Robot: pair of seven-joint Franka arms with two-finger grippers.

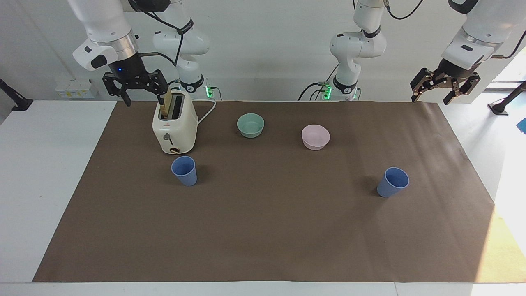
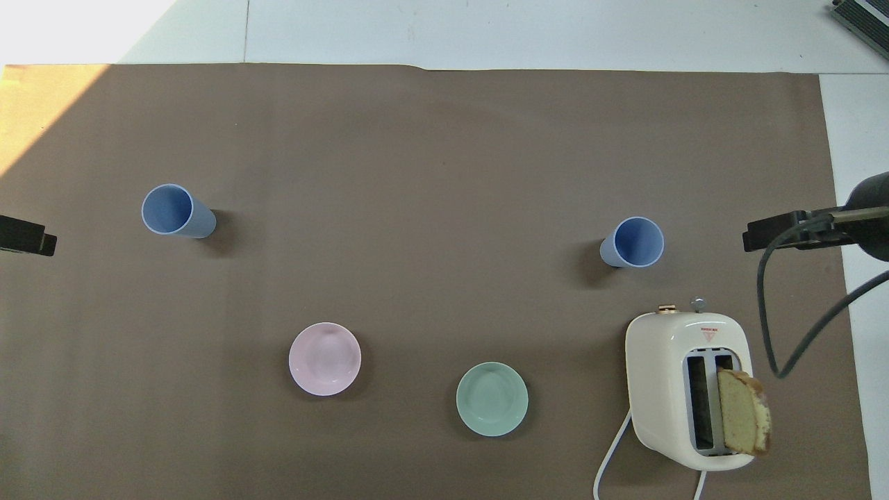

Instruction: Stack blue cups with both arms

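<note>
Fingers on both grippers stand spread wide w/ nothing between them. Right gripper (image 1: 140,89) hangs up in the air over the mat at the right arm's end, about above the blue cup there. Left gripper (image 1: 444,87) hangs over the mat at the left arm's end, high up, about above the blue cup there.

Writing: toaster carries a small red triangle mark on its top (image 2: 708,334) and a tiny red mark on its end face; neither is readable. No other labels legible.

Two blue cups, both upright, mouths up, both farther from the robots than the bowls. One blue cup (image 1: 184,170) stands near the toaster's lever end, toward the right arm's end of the table. Second blue cup (image 1: 393,181) sits toward the left arm's end, well apart from the first, open mat all round it.

Other stuff: cream toaster w/ a slice of bread (image 2: 744,421) poking out of one slot, white cord trailing from it toward the robots. Teal-green bowl (image 1: 250,125) and pink bowl (image 1: 315,137) sit between the toaster and the left arm's end, apart from each other. Brown mat (image 1: 263,238) covers most of the white table (image 1: 45,185). Bases of the two white arms w/ green lights at the robots' edge.
</note>
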